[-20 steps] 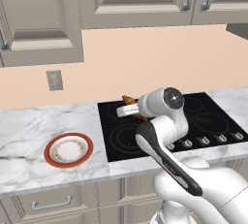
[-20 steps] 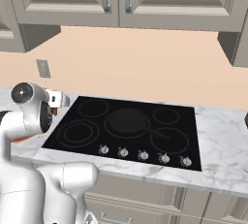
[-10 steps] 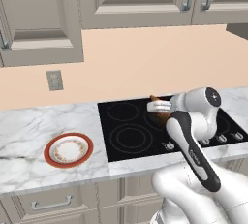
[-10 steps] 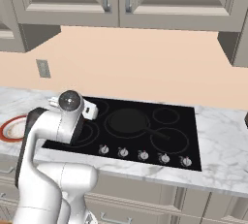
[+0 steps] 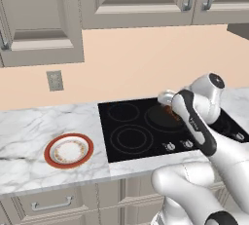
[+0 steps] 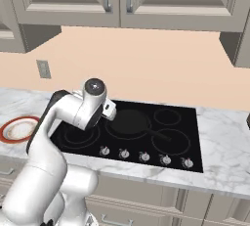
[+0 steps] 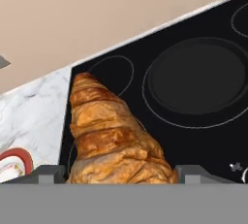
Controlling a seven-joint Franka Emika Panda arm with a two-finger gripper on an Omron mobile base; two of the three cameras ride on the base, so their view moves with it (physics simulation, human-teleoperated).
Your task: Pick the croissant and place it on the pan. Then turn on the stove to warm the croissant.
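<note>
Croissant (image 7: 114, 138), golden-brown and flaky, sits clamped between the 2 dark finger tips of the gripper (image 7: 118, 172), its pointed end reaching away from the hand. It hangs in the air above the stove (image 6: 193, 149), a glossy black glass cooktop set into a marble counter (image 5: 34, 121). In the hand view, the pan (image 7: 196, 77) lies beyond the pastry, a shallow dark round shape sitting on a large burner ring, apart from the croissant.

From the right base view, the pan (image 6: 129, 121) rests near the middle of the cooktop with its thin handle pointing toward the front right. The white arm bends over the left part of the stove, its hand just beside the pan's left edge. A row of 5 small silver knobs (image 6: 144, 156) runs along the front edge of the glass.

From the left base view, a sliver of the croissant (image 5: 170, 111) shows beside the arm's wrist, over the rear middle of the stove (image 5: 126, 136). A white plate with a red-orange rim (image 5: 68, 150) sits on the counter, well to the left of the cooktop.
</note>
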